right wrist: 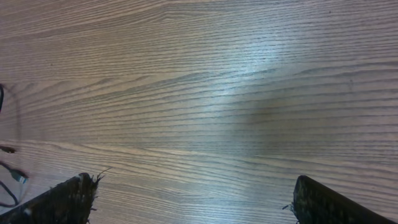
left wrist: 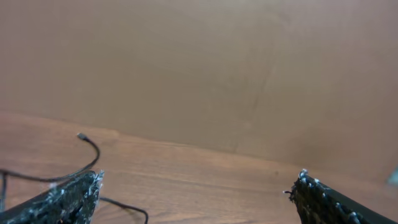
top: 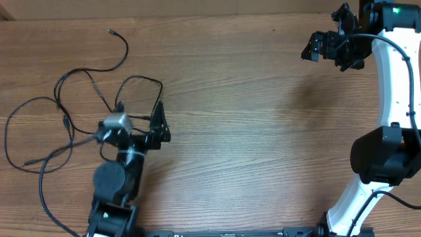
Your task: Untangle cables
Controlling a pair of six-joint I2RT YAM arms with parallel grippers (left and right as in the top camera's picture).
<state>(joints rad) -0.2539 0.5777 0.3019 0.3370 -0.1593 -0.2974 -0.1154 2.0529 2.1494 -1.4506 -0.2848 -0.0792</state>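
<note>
Thin black cables [top: 79, 99] lie in tangled loops on the left of the wooden table, with small plug ends at the far left and top. My left gripper [top: 160, 125] sits at the right edge of the tangle, open and empty. The left wrist view shows its two fingertips [left wrist: 196, 190] wide apart, with a cable and its plug end [left wrist: 87, 146] to the left. My right gripper [top: 327, 47] is raised at the far right, away from the cables, open and empty. In the right wrist view [right wrist: 193, 196] only bare wood lies between the fingers; cable ends [right wrist: 9, 177] show at the left edge.
The right arm's white links [top: 388, 131] stand along the right side of the table. The left arm's base [top: 112, 197] sits at the front left. A plain brown wall [left wrist: 199, 62] rises behind the table's far edge.
</note>
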